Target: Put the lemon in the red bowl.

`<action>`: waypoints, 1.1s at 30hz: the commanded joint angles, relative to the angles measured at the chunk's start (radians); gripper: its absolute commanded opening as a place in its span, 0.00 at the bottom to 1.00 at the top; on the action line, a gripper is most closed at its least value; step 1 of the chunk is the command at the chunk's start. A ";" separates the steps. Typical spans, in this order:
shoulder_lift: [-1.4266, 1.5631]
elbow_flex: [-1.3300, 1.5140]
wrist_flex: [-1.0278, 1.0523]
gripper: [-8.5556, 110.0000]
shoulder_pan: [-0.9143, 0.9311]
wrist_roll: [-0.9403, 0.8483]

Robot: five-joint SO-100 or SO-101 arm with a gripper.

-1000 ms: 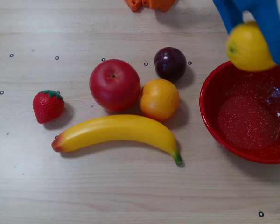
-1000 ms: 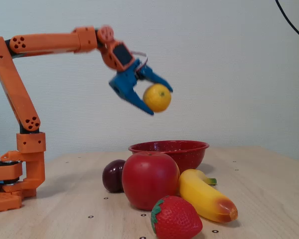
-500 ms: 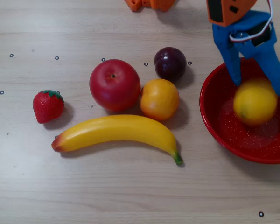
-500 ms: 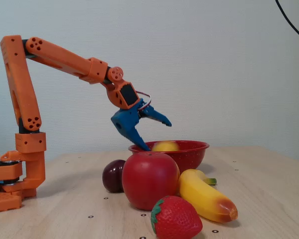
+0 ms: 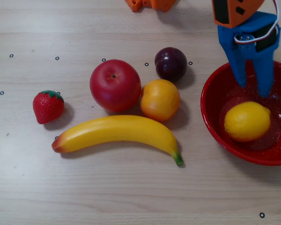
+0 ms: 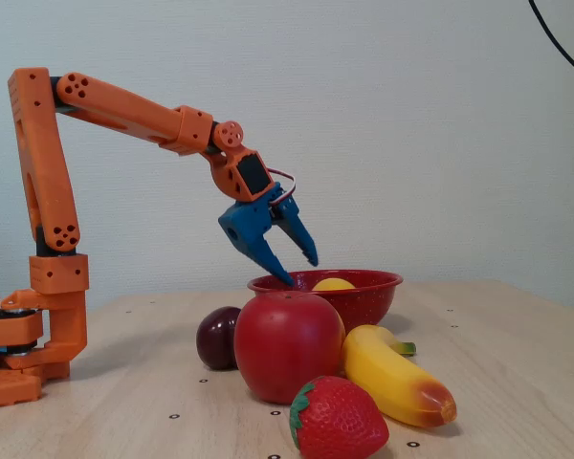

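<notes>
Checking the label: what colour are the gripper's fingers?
Blue plastic fingers on the gripper; the overhead view shows them best, above the glossy red bowl.

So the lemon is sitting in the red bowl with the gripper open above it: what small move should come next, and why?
Probably lift the gripper straight up and clear. The lemon already rests inside the red bowl, apart from the open blue fingers, one of which dips to the bowl's rim in the fixed view.
</notes>
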 commanded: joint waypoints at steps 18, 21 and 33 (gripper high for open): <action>0.499 -0.095 0.291 0.07 -0.440 -0.020; 0.594 0.000 0.284 0.07 -0.503 -0.017; 1.085 0.614 0.084 0.07 -0.620 -0.026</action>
